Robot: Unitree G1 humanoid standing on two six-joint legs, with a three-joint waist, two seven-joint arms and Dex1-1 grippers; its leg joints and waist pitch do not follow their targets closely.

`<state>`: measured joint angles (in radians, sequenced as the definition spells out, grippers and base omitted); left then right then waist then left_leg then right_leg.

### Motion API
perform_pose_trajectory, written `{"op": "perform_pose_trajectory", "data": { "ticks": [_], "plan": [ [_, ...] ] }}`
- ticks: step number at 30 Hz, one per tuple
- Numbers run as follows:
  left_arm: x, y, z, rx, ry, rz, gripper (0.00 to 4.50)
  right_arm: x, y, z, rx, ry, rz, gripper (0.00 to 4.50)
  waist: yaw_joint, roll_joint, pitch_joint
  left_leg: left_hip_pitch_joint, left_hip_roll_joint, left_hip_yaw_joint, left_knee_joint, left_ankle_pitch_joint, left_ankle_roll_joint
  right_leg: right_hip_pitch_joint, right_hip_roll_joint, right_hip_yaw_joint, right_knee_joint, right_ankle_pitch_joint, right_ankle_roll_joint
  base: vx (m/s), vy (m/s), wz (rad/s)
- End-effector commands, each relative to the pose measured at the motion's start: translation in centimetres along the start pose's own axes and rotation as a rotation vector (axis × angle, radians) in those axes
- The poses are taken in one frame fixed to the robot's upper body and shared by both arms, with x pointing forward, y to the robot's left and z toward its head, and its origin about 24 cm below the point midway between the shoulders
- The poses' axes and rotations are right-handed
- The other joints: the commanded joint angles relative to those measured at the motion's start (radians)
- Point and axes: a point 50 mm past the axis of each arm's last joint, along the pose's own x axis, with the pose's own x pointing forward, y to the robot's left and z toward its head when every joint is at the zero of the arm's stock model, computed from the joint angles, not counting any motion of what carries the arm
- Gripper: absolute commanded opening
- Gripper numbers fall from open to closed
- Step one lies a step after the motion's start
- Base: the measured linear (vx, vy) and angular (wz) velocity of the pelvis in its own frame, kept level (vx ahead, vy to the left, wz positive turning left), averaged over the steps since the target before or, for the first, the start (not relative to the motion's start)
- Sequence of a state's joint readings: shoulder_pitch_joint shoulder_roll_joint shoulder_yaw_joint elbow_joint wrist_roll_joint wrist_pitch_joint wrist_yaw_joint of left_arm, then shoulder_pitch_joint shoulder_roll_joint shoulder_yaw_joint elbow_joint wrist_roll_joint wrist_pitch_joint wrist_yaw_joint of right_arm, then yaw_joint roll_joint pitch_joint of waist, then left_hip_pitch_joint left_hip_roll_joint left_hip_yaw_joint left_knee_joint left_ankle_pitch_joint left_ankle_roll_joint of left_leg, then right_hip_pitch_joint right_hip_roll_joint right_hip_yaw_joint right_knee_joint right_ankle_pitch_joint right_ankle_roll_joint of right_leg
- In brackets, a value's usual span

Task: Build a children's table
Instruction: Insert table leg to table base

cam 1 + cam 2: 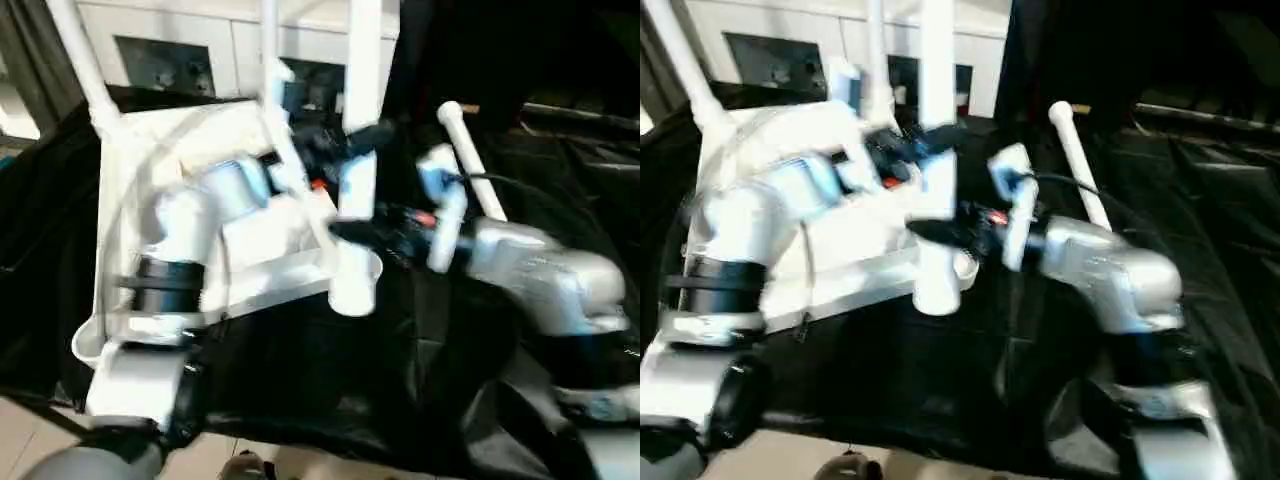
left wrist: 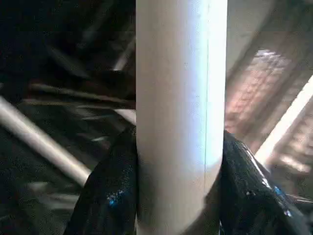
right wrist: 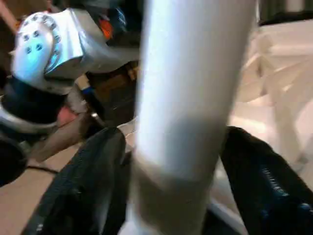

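Observation:
The children's table top [image 1: 112, 190] lies upside down on a black cloth, ribbed underside up. One white leg [image 1: 360, 60] is held upright with its foot free in front of the near right corner socket [image 1: 352, 290]. My left gripper [image 1: 345, 140] is shut on this leg high up; in the left wrist view both black fingers [image 2: 105, 196] press against the leg [image 2: 178, 112]. My right gripper [image 1: 365, 230] is lower on the same leg, and its fingers [image 3: 93, 181] stand a little apart from the leg [image 3: 190, 98] on either side. Another leg [image 1: 82, 55] rises from the far left corner.
A loose white leg [image 1: 472, 165] lies on the black cloth [image 1: 330, 380] to the right of the top. A thin white upright [image 1: 269, 40] stands at the far side. A white cabinet [image 1: 170, 50] is behind. Tan floor [image 1: 25, 425] shows at the near left.

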<state>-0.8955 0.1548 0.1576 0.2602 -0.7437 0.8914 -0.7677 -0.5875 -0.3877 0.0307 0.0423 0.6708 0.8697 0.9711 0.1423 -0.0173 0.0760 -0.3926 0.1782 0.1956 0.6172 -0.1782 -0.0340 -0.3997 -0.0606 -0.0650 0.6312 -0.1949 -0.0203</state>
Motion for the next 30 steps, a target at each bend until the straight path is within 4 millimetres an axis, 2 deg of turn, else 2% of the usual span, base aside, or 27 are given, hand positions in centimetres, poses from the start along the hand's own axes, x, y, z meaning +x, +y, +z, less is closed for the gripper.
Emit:
{"op": "perform_pose_trajectory", "data": {
  "ticks": [1, 5, 12, 18, 24, 25, 28, 30],
  "plan": [
    [0.1, -1.4, 1.2, 0.022, -0.025, -0.103, 1.8, -0.4, 0.4, 0.0, 0.004, 0.017, 0.035, 3.4, 0.0, 0.007, -0.083, 0.028, 0.058, -0.032, -0.071, -0.151, -0.02, 0.054, -0.098, 0.054, -0.075, -0.148, -0.22, 0.0, 0.0, 0.0],
    [0.0, -2.1, 1.2, 0.012, -0.027, -0.164, 1.79, -0.5, 0.3, -0.3, 0.018, 0.034, 0.037, 3.04, -0.001, 0.007, -0.083, 0.03, 0.058, -0.032, -0.072, -0.155, -0.022, 0.053, -0.096, 0.054, -0.078, -0.169, -0.205, 0.0, 0.0, 0.0],
    [0.1, -2.0, 1.2, -0.008, -0.038, -0.172, 1.79, -0.1, 0.4, -0.7, 0.028, 0.046, 0.059, 2.53, 0.0, 0.007, -0.087, 0.028, 0.057, -0.032, -0.07, -0.124, -0.015, 0.054, -0.095, 0.054, -0.072, -0.116, -0.212, 0.0, 0.0, 0.0],
    [-0.1, -2.0, 1.2, -0.012, -0.042, -0.167, 1.79, 0.1, 0.1, -0.8, 0.007, 0.036, 0.02, 1.99, -0.001, 0.011, -0.085, 0.028, 0.057, -0.033, -0.071, -0.139, -0.024, 0.053, -0.095, 0.053, -0.075, -0.141, -0.205, 0.0, 0.0, 0.0],
    [0.0, -1.5, 1.2, 0.003, -0.048, -0.113, 1.79, 0.4, -0.2, -0.2, -0.024, -0.004, -0.033, 1.89, -0.003, 0.011, -0.087, 0.029, 0.058, -0.034, -0.072, -0.141, -0.031, 0.053, -0.094, 0.053, -0.073, -0.124, -0.207, 0.0, 0.0, 0.0],
    [0.2, -1.1, 1.1, 0.012, -0.037, -0.065, 2.49, 0.5, -0.3, -0.1, -0.034, -0.008, -0.053, 1.88, -0.002, 0.012, -0.088, 0.03, 0.059, -0.034, -0.072, -0.137, -0.03, 0.053, -0.093, 0.053, -0.071, -0.11, -0.209, 0.0, 0.0, 0.0],
    [0.7, -0.3, 0.0, 0.09, 0.04, 0.055, 2.59, 0.7, -0.8, 0.0, -0.046, -0.018, -0.126, 1.88, -0.003, 0.012, -0.086, 0.031, 0.059, -0.034, -0.074, -0.141, -0.042, 0.05, -0.093, 0.054, -0.074, -0.12, -0.199, 0.0, 0.0, 0.0],
    [1.2, -0.7, -0.6, 0.119, 0.059, 0.069, 2.59, 0.9, -1.0, -0.1, -0.058, -0.019, -0.168, 1.88, -0.003, 0.013, -0.086, 0.03, 0.058, -0.034, -0.075, -0.146, -0.044, 0.053, -0.095, 0.054, -0.074, -0.132, -0.192, 0.0, 0.0, 0.0]
  ]
}}
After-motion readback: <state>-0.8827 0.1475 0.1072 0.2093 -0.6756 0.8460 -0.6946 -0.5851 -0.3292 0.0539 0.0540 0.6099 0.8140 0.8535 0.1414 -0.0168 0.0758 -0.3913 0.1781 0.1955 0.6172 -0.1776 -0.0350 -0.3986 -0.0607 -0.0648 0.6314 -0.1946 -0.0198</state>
